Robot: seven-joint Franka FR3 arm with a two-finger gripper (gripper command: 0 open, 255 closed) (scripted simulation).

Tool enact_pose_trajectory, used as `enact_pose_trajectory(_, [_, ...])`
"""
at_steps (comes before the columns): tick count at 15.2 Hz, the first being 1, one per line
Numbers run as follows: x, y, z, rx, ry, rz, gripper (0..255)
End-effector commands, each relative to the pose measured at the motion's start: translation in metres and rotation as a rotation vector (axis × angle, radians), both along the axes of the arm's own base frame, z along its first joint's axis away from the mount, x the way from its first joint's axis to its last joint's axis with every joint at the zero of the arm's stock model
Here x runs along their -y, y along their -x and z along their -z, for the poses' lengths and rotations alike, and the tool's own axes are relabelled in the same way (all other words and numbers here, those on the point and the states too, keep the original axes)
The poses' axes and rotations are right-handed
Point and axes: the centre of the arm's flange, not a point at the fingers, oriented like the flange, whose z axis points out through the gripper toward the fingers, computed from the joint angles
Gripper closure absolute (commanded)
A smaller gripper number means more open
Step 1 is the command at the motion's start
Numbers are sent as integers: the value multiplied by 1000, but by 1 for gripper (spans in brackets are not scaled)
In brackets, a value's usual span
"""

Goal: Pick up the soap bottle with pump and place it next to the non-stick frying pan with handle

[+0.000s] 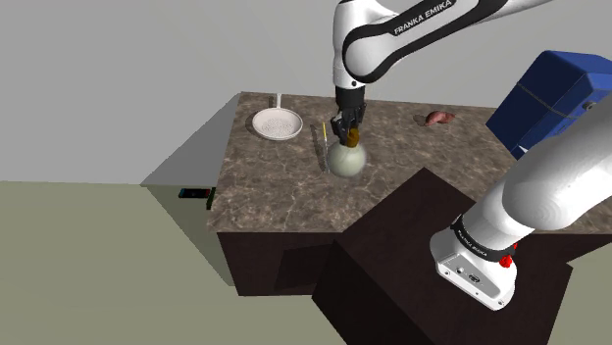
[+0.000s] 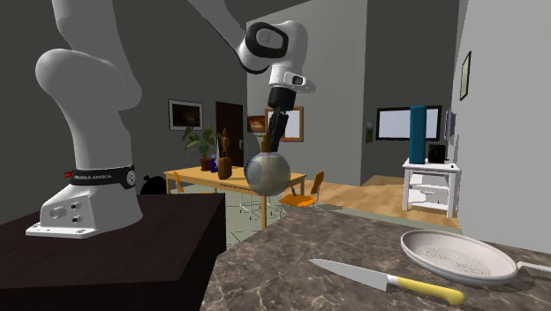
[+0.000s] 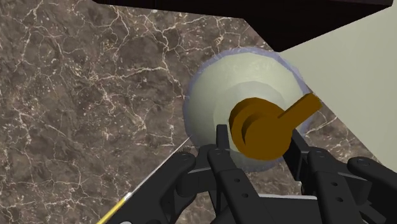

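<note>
Shoulder view high behind stand [image 1: 392, 245], second exterior view low across counter [image 2: 335, 234]

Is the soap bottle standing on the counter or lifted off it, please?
Lifted: the hand clasps the soap bottle's pump; its base hangs clear above the counter.

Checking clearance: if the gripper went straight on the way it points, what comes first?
The soap bottle the gripper clasps by its pump; below that, probably the marbled counter, though depth is unclear.
</note>
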Motion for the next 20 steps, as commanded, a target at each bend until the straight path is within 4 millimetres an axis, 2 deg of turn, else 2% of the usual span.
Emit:
enact_pose_trajectory(1, [-1, 1, -12, 0, 0, 0, 255])
enact_pose_trajectory(11, [-1, 1, -61, 0, 0, 0, 255])
enact_pose_trajectory(20, [-5, -118, -62, 0, 0, 0, 255])
